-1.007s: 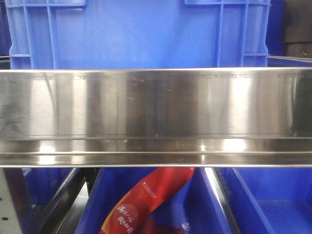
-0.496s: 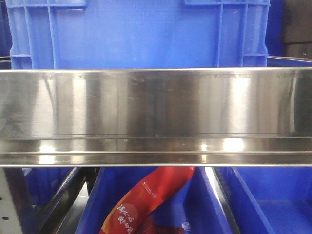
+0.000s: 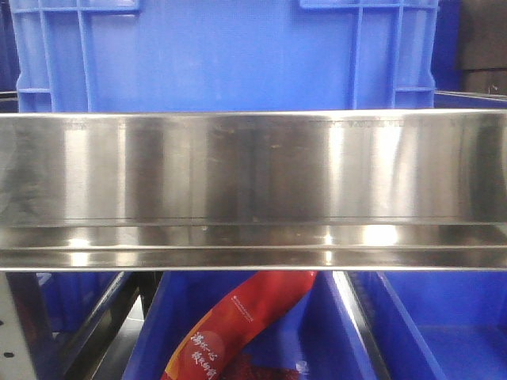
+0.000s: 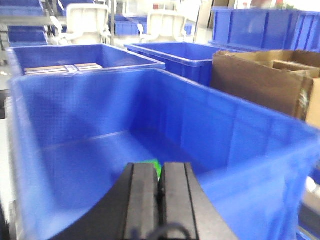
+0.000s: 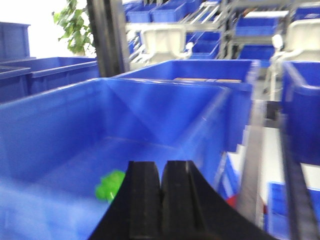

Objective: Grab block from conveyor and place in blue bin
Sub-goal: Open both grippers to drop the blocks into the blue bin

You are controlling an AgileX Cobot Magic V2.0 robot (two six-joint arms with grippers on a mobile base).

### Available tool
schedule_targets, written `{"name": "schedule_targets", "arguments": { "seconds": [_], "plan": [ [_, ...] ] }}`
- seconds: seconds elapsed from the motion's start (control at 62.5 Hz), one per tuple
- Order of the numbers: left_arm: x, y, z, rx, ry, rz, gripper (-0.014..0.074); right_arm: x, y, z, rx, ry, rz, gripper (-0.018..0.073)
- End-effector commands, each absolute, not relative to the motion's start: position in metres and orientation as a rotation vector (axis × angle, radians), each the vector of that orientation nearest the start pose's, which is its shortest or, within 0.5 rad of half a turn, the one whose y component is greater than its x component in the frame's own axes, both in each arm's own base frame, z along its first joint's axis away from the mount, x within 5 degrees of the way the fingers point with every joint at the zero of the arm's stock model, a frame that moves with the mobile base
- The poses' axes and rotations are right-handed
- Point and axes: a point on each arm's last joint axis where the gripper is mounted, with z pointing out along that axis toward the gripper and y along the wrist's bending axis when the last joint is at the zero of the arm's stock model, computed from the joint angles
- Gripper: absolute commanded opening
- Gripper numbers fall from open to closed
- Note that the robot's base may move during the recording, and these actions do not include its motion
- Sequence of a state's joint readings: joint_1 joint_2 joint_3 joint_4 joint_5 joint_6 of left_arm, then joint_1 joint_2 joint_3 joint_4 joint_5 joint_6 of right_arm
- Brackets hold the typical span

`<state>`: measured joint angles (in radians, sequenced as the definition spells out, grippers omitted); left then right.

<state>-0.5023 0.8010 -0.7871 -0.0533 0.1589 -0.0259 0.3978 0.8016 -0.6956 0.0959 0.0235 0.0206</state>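
Observation:
A green block (image 5: pixel 111 185) lies blurred on the floor of a large blue bin (image 5: pixel 60 125) in the right wrist view, left of my right gripper (image 5: pixel 161 167), which is shut and empty. In the left wrist view my left gripper (image 4: pixel 159 167) is shut above a blue bin (image 4: pixel 240 135). A bit of the green block (image 4: pixel 151 164) shows just past its left fingertip. It looks wider than the slit between the fingers and seems to lie beyond them. The conveyor is out of view. Neither gripper appears in the front view.
A stainless steel rail (image 3: pixel 253 190) fills the front view, with a blue crate (image 3: pixel 222 55) behind it and a red packet (image 3: pixel 238 324) in bins below. More blue bins (image 4: pixel 165 52) and a cardboard box (image 4: pixel 260 82) stand behind the left bin. A shelf post (image 5: pixel 106 35) rises at the back.
Only the reflections on the steel rail have shifted slightly in the front view. Nothing else there has moved.

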Motion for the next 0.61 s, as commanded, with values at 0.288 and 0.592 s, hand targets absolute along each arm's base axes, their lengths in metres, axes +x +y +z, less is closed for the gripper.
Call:
{"name": "schedule_targets", "arguments": {
  "seconds": [0.288,0.592],
  "plan": [
    [0.081,-0.026,0.308,0.164,1.586,-0.318,-0.0111,0.085,0.033,0.293,-0.200,1.536,0.380,-0.0162],
    [0.047,-0.013,0.304,0.121,1.417,-0.306,-0.0111,0.060,0.023,0.289,-0.184,1.416,0.395,-0.0162]
  ]
}}
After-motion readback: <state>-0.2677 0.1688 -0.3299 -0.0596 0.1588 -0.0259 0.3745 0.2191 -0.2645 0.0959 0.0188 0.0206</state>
